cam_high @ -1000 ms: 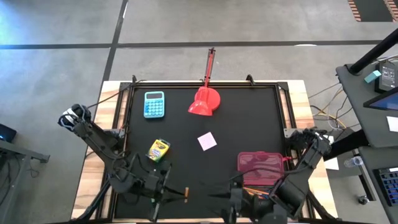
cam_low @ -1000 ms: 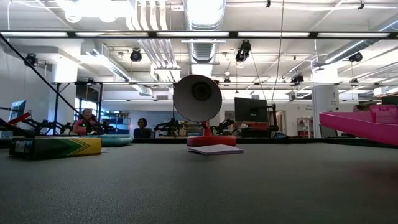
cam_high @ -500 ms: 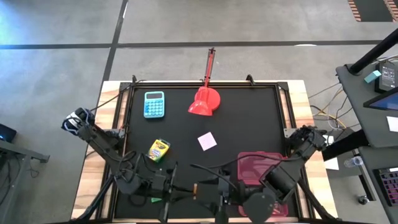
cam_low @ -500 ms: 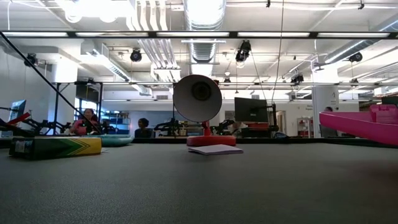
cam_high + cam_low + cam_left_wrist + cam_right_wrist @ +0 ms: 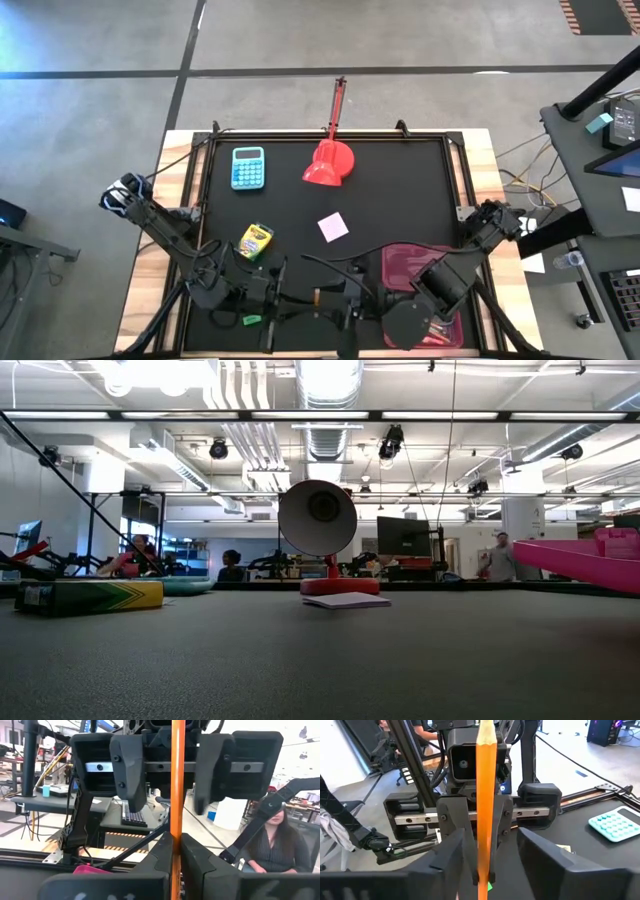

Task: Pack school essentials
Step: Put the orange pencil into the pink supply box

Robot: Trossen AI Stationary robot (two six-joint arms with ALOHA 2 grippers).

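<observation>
Left pincer point(image 5: 172, 851) grips unlabelled orange pencil point(image 5: 177, 780).

Orange pencil point(image 5: 176, 795): held in my left gripper point(image 5: 176, 851), between the fingers of my right gripper point(image 5: 482, 851), at the table's near edge. Yellow-green crayon box point(image 5: 254, 241): flat, left of centre. Pale pink note pad point(image 5: 333, 226): flat, mid-table; small green item point(image 5: 250, 320) near the left arm.

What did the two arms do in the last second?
The right gripper swung left across the pink case to meet the left gripper, which edged toward it holding the orange pencil. The right fingers are now open on either side of the pencil. The crayon box, note pad and calculator stayed put.
</observation>
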